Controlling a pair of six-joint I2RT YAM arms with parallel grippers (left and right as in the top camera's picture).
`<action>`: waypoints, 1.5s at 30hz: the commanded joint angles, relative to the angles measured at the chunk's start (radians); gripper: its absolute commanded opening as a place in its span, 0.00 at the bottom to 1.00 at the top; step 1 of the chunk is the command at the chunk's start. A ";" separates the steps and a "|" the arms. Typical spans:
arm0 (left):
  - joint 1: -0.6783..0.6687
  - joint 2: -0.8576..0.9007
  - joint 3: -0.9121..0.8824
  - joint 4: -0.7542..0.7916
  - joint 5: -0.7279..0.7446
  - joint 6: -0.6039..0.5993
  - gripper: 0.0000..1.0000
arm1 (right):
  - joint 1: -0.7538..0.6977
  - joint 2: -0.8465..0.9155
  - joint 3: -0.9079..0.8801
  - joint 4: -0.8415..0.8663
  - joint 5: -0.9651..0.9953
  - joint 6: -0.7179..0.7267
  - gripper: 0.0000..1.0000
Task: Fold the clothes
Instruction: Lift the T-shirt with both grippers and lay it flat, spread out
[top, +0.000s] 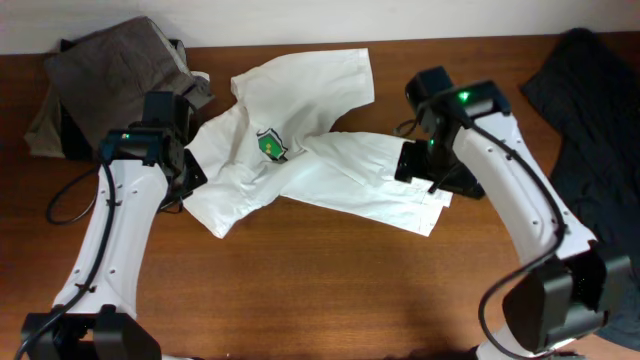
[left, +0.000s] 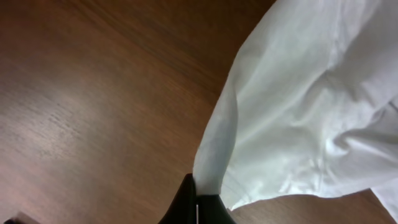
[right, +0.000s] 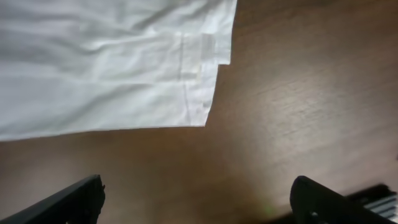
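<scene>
A white shirt (top: 300, 160) with a green chest badge (top: 270, 147) lies crumpled across the middle of the wooden table, partly folded over itself. My left gripper (left: 198, 208) is shut on the shirt's left edge (left: 298, 124); in the overhead view it sits at the shirt's left side (top: 183, 165). My right gripper (right: 196, 202) is open and empty, just off the shirt's right hem (right: 124, 81); in the overhead view it is at the shirt's right end (top: 425, 165).
A brown-grey garment (top: 110, 70) is piled at the back left corner. A dark garment (top: 590, 110) lies at the right edge. Bare wood (top: 330, 290) runs along the front of the table.
</scene>
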 joint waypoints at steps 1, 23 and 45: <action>0.003 -0.014 0.013 0.000 -0.028 -0.018 0.01 | -0.042 -0.008 -0.148 0.088 -0.031 0.028 0.99; 0.003 -0.014 0.011 0.004 -0.020 -0.018 0.01 | -0.053 -0.008 -0.626 0.613 -0.126 0.051 0.73; 0.002 -0.023 0.013 -0.021 -0.017 -0.017 0.01 | -0.087 -0.034 -0.621 0.646 -0.093 0.059 0.04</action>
